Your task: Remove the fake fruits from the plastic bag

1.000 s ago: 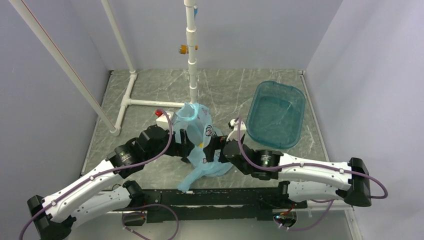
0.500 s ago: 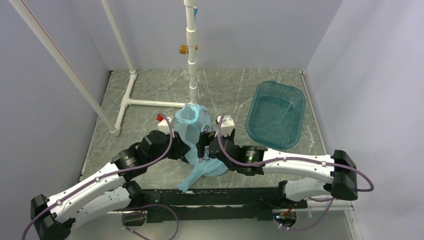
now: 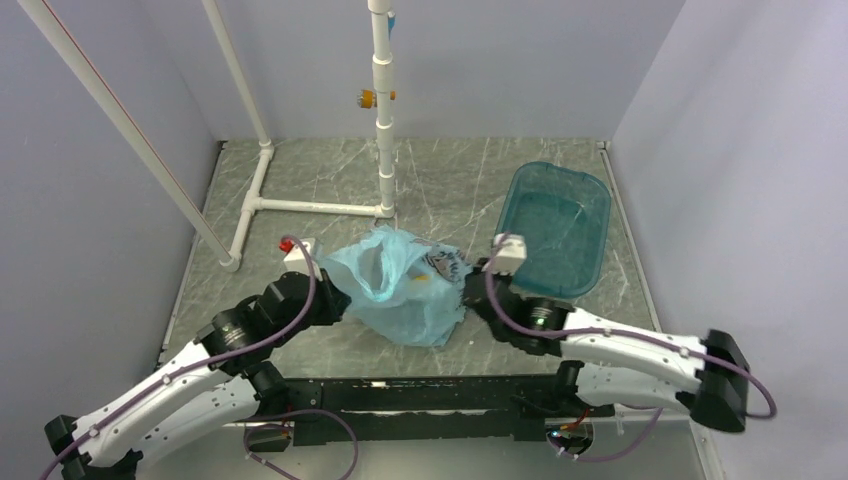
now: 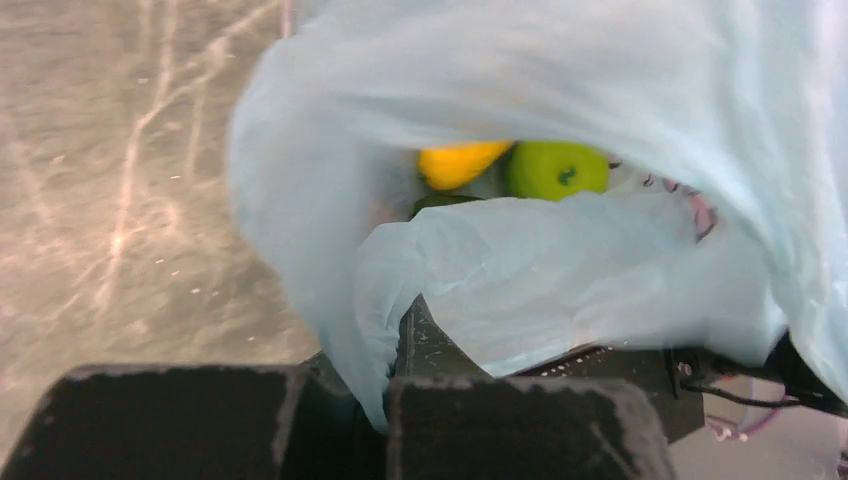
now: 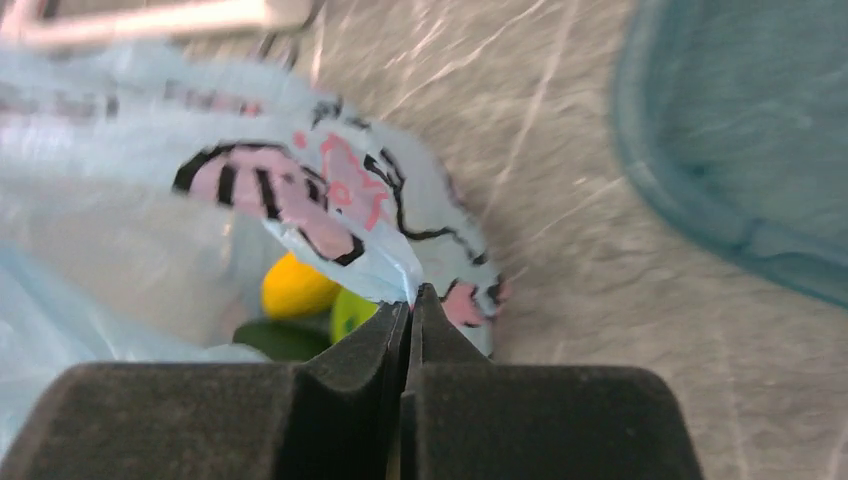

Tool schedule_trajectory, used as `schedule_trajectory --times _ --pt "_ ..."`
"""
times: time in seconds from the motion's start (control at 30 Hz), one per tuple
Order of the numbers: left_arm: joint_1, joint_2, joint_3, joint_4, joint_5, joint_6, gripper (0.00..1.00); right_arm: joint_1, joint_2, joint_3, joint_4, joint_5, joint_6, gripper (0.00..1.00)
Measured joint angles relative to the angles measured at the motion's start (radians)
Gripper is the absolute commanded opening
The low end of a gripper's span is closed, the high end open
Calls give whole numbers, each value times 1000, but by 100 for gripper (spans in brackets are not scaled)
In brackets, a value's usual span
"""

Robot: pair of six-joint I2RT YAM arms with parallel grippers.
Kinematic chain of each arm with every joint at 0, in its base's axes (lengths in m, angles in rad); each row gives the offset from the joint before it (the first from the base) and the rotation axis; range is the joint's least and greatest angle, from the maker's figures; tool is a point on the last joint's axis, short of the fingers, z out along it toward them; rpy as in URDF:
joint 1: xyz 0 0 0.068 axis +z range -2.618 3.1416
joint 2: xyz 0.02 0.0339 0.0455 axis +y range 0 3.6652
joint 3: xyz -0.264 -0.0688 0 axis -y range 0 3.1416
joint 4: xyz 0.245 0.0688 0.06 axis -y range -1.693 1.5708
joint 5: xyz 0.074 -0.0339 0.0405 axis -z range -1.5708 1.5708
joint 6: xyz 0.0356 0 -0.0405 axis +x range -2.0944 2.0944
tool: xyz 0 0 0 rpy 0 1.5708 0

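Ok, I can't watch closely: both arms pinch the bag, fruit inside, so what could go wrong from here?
The thin plastic bag is stretched between the left fingers and right fingers; pulling them apart could tear it or make a grip slip.
The yellow fruit and green apple lie loose behind the open mouth and could roll out uncontrolled.

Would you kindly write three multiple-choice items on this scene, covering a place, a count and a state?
1. Where does the teal tub stand?
A) far right of the table
B) far left
C) near centre

2. How many fake fruits show inside the plastic bag?
A) one
B) three
C) five

3. How is the right gripper?
A) open above the tub
B) holding a fruit
C) shut on the bag's edge

Answers:
1 A, the top view shows it far right.
2 B, a yellow, a bright green and a dark green one show in both wrist views.
3 C, it pinches the printed film.
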Motion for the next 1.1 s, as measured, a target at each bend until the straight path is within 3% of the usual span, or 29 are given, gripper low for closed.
schedule_trajectory --times 0.17,0.27,0.57,0.77,0.93,1.03,1.1 --pt "0 -77 27 -131 -90 -42 0 -285 -207 -128 94 -155 -151 0" --pt "0 -129 35 -172 -115 -43 0 -398 -208 -114 142 -284 -252 0" --pt "0 -216 68 -263 -139 -58 0 -529 58 221 167 -626 -435 0" --pt "0 -295 72 -274 -97 -60 0 -561 127 417 164 -750 -491 0" --pt "2 -259 42 -219 87 -19 35 -568 146 397 149 -797 -537 0" --pt "2 -196 42 -192 202 20 54 -568 136 327 126 -810 -559 7" --pt "2 -151 60 -189 268 56 61 -568 113 271 97 -812 -575 10"
